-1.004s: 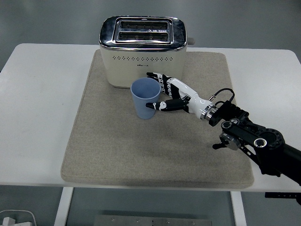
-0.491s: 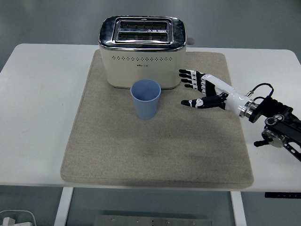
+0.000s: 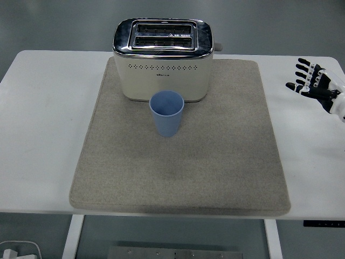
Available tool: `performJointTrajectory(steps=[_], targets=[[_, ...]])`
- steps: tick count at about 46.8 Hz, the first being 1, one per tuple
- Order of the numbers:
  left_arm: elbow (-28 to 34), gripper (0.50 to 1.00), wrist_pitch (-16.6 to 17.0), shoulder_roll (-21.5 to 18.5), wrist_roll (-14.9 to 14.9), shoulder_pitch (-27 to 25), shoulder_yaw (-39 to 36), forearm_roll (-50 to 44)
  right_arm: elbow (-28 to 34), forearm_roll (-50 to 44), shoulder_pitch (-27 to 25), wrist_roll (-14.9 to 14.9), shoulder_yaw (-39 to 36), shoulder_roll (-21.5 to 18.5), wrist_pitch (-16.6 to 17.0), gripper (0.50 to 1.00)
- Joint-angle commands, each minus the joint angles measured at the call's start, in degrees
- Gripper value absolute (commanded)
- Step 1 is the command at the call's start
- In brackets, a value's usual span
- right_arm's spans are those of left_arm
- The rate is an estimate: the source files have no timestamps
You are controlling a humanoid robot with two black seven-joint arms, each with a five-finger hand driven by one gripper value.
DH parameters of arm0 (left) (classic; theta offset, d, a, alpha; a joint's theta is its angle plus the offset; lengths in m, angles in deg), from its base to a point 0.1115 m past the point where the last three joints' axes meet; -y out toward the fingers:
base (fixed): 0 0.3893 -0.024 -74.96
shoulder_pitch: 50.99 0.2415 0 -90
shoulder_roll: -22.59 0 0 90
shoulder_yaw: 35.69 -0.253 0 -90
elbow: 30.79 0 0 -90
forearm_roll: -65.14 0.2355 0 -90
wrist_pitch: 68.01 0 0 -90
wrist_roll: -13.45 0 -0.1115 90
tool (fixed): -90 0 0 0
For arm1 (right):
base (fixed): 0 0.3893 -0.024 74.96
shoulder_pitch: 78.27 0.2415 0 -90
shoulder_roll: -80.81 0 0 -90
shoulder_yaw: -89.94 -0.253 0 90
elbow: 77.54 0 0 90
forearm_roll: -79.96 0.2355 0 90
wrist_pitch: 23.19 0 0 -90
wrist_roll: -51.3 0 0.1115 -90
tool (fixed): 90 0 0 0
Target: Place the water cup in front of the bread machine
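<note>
Right hand [image 3: 317,83] sits at the table's [image 3: 48,124] 3 o'clock edge, fingers spread apart, holding nothing. Far off toward 9 o'clock, the blue water cup [image 3: 167,113] stands upright on the grey mat [image 3: 226,162], just at 6 o'clock of the cream bread machine [image 3: 163,58].

Blue cup [image 3: 167,113] upright on mat [image 3: 226,162] before toaster [image 3: 161,58]; right hand [image 3: 312,82] spread, empty, well apart.

My white table [image 3: 43,135] stands on white legs [image 3: 73,237] over a grey-green floor [image 3: 59,24]; a beige mat [image 3: 215,167] covers its middle.
</note>
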Motion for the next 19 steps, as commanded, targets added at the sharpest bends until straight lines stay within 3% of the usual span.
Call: performJointTrajectory(steps=[1,9,19], targets=[[0.0,0.999,0.0,0.0,0.0,0.1,0.0,0.0,0.5,3.7,1.0,3.4,0.0,-0.4,-1.8,0.942],[0.0,0.999,0.0,0.0,0.0,0.0,0.0,0.0,0.3,6.4,3.6,5.7,-0.1,-2.6,-5.4,0.944],[0.0,0.999,0.0,0.0,0.0,0.0,0.0,0.0,0.1,6.4,5.8,6.5,0.2,-5.8,-6.7,0.942]])
